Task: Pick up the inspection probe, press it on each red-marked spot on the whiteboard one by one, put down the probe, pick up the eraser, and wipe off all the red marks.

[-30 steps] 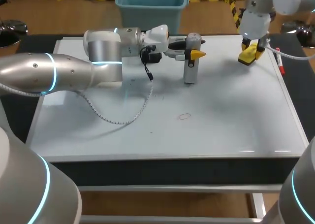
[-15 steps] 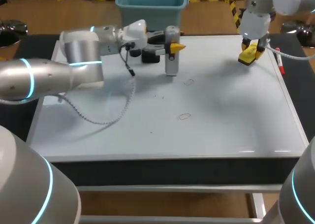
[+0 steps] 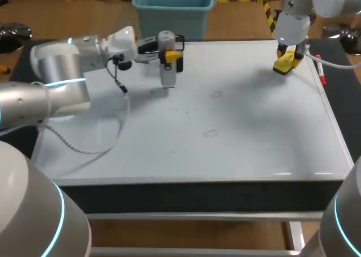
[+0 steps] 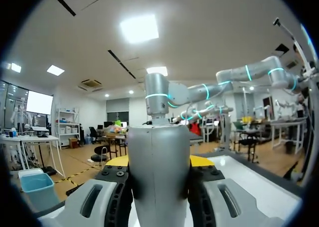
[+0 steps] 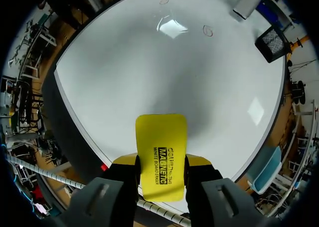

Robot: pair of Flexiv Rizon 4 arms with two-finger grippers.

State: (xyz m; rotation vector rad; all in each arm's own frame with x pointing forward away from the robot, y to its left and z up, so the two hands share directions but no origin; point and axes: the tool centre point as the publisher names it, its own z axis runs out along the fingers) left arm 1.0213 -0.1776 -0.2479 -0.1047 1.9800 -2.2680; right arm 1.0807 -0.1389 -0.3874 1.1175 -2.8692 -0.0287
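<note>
Mostly behind probe (image 4: 159, 182): yellow tips (image 4: 202, 160) of left gripper (image 4: 158, 162).

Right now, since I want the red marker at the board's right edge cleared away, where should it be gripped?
Probably mid-barrel, from straight above. The marker lies flat and thin along the whiteboard's right edge, so fingers should close across its narrow width. The right gripper is nearest but holds the eraser.

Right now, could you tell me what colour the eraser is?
The eraser is bright yellow with black print, clearest in the right wrist view.
</note>
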